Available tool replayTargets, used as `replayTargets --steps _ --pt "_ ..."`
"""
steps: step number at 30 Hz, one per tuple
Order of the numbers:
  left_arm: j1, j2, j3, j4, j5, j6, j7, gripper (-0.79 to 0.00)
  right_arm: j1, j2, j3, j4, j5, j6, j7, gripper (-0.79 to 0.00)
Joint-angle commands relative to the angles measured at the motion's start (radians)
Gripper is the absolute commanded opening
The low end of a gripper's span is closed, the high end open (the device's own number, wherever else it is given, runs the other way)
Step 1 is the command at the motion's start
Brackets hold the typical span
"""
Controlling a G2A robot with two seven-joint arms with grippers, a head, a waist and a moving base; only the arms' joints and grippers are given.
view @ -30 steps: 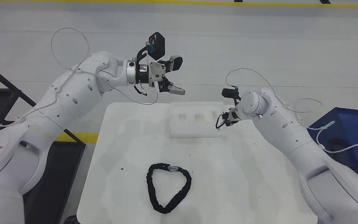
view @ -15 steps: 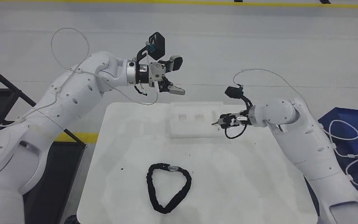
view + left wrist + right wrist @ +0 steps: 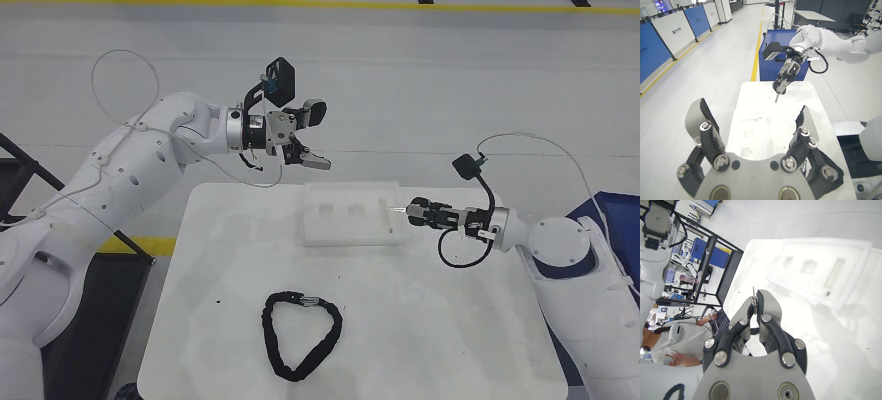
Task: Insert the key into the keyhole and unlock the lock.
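Here the right claw [image 3: 755, 297] pinches the key [image 3: 754, 303]; the left claw [image 3: 753, 111] gapes wide.

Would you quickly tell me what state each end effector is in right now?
Left end effector: open, empty.
Right end effector: closed on the key.

The left arm [image 3: 150, 160] at 10 o'clock and the right arm [image 3: 565, 245] at 3 o'clock are glossy white rounded shells trailing thin white cables [image 3: 125, 60], and the left hand [image 3: 752, 103] and right hand [image 3: 755, 295] alike show grey plate, black links, silver screws [image 3: 721, 161] and ribbed black pads [image 3: 708, 111].
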Motion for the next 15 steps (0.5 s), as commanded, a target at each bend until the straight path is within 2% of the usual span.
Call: replayTargets --steps 1,15 --pt "0.000 0.000 0.000 0.000 0.000 0.000 0.000 0.000 -0.008 0.003 0.007 -0.013 0.000 -0.026 0.005 -0.785" --pt "0.003 0.000 -0.001 -0.002 0.000 0.005 0.000 0.000 -0.008 0.003 0.007 -0.013 0.000 -0.026 0.005 -0.785"
